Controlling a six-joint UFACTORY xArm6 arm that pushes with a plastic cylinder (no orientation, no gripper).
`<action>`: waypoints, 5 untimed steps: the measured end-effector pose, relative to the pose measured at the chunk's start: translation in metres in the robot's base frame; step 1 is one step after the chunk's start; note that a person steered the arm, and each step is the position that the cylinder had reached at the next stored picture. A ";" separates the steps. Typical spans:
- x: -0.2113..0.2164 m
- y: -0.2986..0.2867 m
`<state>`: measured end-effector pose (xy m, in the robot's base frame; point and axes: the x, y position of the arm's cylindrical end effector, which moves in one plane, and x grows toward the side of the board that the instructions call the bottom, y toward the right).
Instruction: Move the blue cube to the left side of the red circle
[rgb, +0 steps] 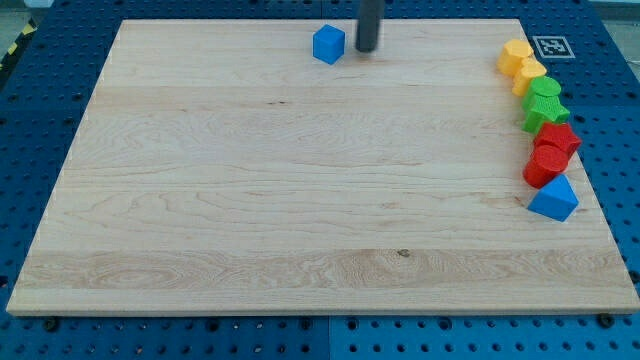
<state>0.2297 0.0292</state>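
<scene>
The wooden board (200, 200) lay bare across the view's left and middle. Near its top edge sat the blue cube (328, 44), and just beside it on the view's right stood my tip (367, 49), close to the cube but seemingly not touching it; being a plain rod, it had nothing to open or close and held nothing. Far at the view's right edge ran a column of blocks: two yellow blocks (521, 64), two green blocks (545, 103), a red block (557, 136), the red circle (545, 166) and a blue triangle (553, 199). The step in hand looked like the approach, the push not yet begun. Next I judged the tip must round to the cube's left and drive it right and downward, stopping left of the red circle. A square marker (550, 46) showed a black pattern; no writing was legible
</scene>
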 end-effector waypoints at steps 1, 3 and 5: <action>-0.028 -0.051; 0.007 -0.059; 0.044 -0.035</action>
<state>0.2735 -0.0062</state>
